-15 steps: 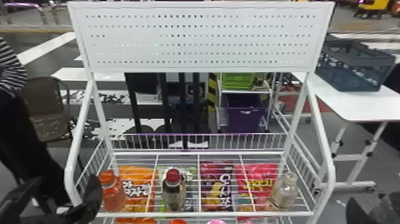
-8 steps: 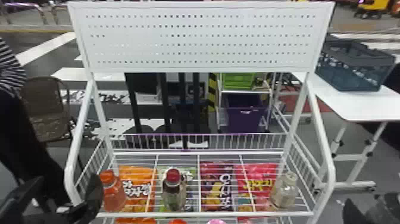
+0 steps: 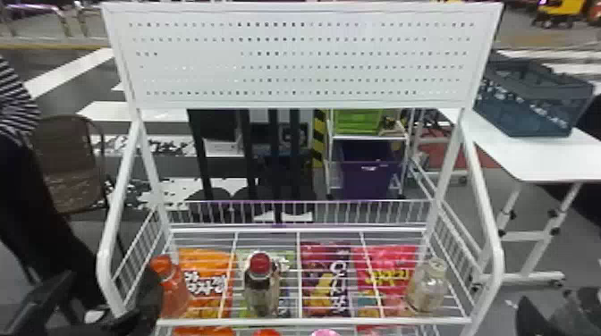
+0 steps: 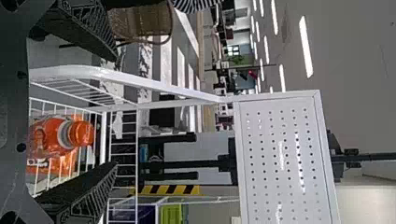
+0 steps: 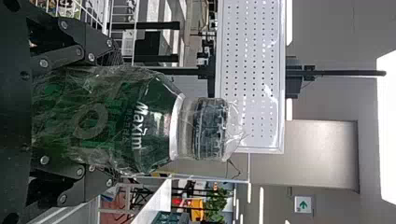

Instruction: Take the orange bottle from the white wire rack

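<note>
The orange bottle (image 3: 172,292) stands upright at the left end of the white wire rack (image 3: 268,321), in front of an orange snack bag. My left gripper (image 3: 100,301) is at the rack's left front corner, open, one dark finger overlapping the bottle's left side. In the left wrist view the left gripper (image 4: 116,112) has its fingers wide apart, with the orange bottle (image 4: 51,135) seen through the gap. My right gripper (image 3: 554,312) waits outside the rack at the lower right; in its wrist view the right gripper (image 5: 110,113) is shut on a green jar (image 5: 154,122) in clear wrapping.
A red-capped dark bottle (image 3: 260,286) and a clear bottle (image 3: 427,286) share the rack with several snack bags. The perforated white panel (image 3: 299,58) rises behind. At the right, a white table (image 3: 532,156) bears a dark crate (image 3: 536,102).
My left gripper has shifted slightly rightward, closer to the orange bottle. The bottles on the rack look unmoved, and the right arm stays near the same place.
</note>
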